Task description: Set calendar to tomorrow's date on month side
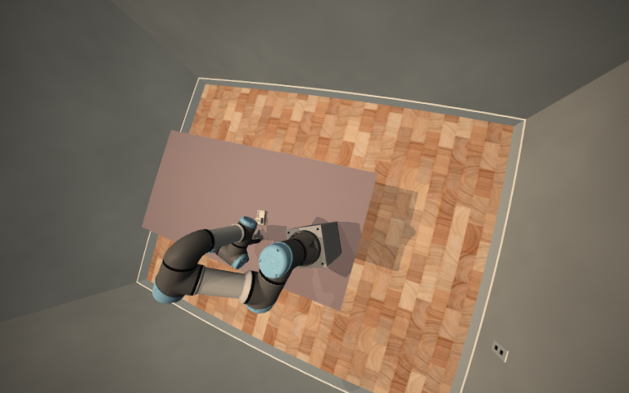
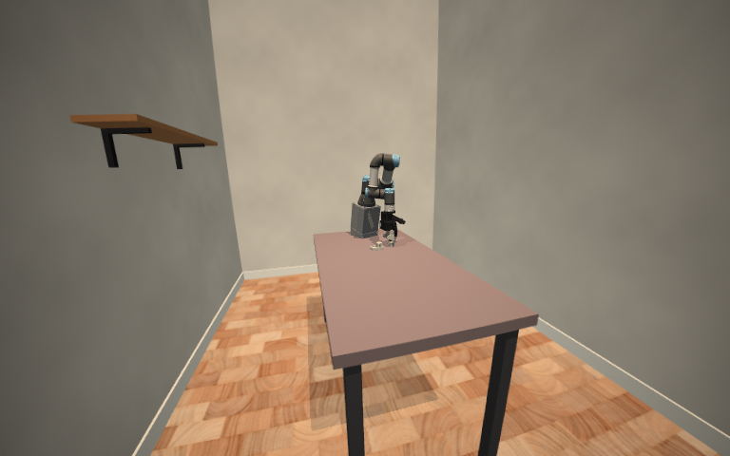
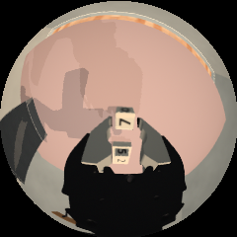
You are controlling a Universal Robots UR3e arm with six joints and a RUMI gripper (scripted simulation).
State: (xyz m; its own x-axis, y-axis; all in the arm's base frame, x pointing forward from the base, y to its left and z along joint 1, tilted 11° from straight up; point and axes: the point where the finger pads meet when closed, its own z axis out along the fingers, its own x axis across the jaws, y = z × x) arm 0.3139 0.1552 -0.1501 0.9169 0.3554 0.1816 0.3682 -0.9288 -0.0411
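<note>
The fingers (image 1: 257, 235) (image 2: 392, 239) stand partway open over the desk (image 1: 260, 171) (image 2: 419, 300) (image 3: 183, 114), with no grip on either cube to be seen: in the wrist view, a gap shows along the right of that picture between each cube and the finger on that side. They point down in the exterior view, just beside the small pale calendar tray (image 1: 264, 216) (image 2: 374, 247), which rests on the desk near the robot's pedestal (image 1: 332, 241) (image 2: 356, 220). One pale cube shows at the tray in the top view; its digits are too small to read there. The wrist view takes in two pale cubes, one beyond the other and apart. The farther cube (image 3: 124, 121) carries a dark 7, lying on its side in that picture, with part of another dark digit on the adjoining face. The nearer cube (image 3: 121, 154) carries a 5 and, on the face next to it, a 2; it appears between the dark inner sides of the fingers. Which of the two is in the tray I cannot tell, nor can the month's name be read. The arm (image 1: 222, 282) (image 2: 373, 177) bends up and over, its wrist above the fingers.
</note>
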